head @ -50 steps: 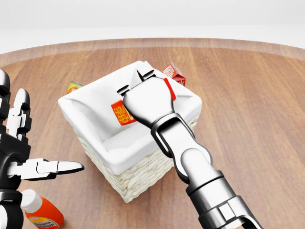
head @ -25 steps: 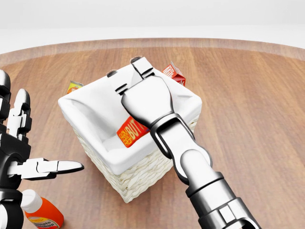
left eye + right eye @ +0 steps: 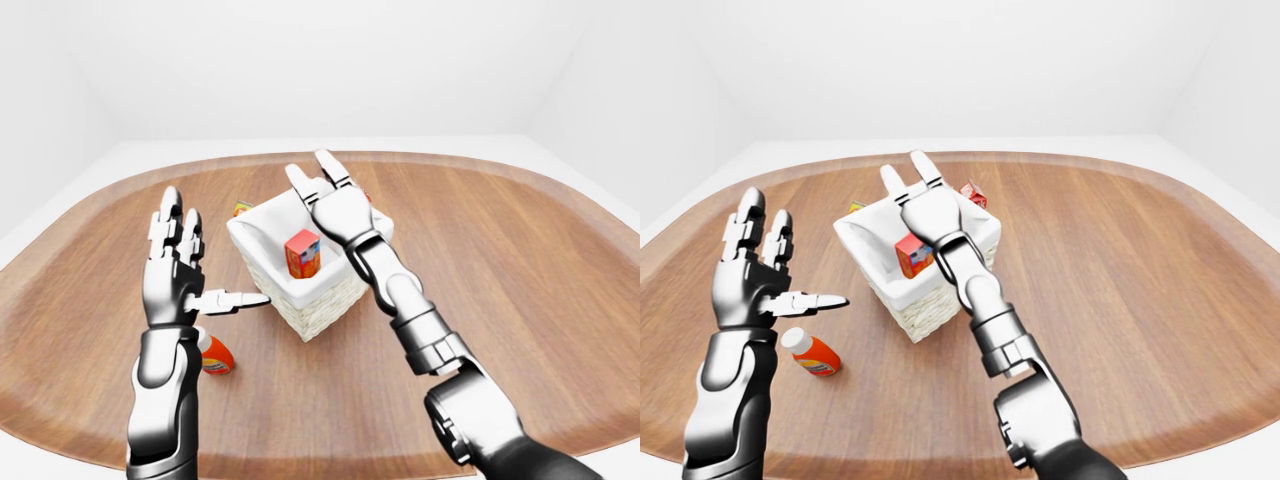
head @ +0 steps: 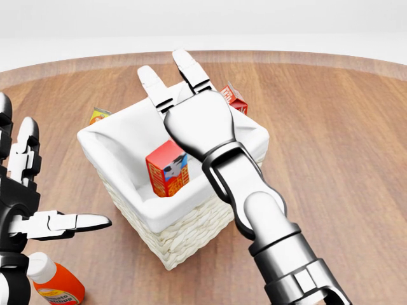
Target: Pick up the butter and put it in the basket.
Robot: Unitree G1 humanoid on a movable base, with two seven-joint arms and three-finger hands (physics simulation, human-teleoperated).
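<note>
Above the basket (image 4: 121,149), near the bench's far edge, my right hand (image 4: 197,124) is hovering with fingers spread; the butter (image 4: 167,168) is lying inside it, unheld. My left hand (image 3: 172,275) is spreading open too.

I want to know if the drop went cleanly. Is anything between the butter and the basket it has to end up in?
Nothing visible does: the butter already sits inside the basket, against its white liner. The right hand hovers open above the rim, not touching the butter. The left hand is off to the side, open.
</note>
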